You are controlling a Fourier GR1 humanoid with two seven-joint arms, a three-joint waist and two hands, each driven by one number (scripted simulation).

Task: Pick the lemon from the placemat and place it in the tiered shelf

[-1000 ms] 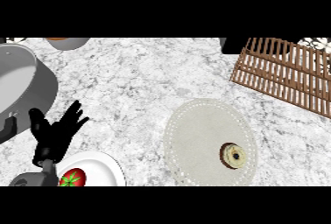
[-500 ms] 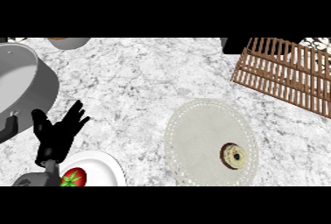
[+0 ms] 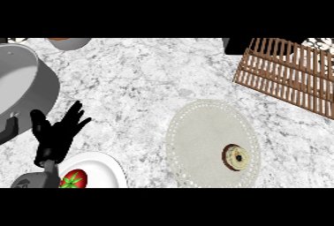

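1. Tiered shelf (image 3: 287, 70): brown slats, at 2 o'clock on the counter (image 3: 143, 75).
2. Grey pot (image 3: 23, 88): 9 o'clock.
3. Placemat (image 3: 205, 132): round, pale, at 4 o'clock.
4. White plate (image 3: 104, 165): 7 o'clock, carries a red fruit (image 3: 73, 178) with a green top.
5. Left hand (image 3: 57, 134): 8 o'clock, fingers spread open, holding nothing.
6. Small round piece (image 3: 237, 157): brown rim, pale face, lies on the placemat's 4 o'clock part.

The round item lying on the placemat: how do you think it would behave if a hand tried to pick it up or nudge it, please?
The round item looks like a small thick piece resting on the placemat, so it probably won't roll. Its raised side may give fingers something to grip. Being small, it is likely light and could slide across the mat if nudged.
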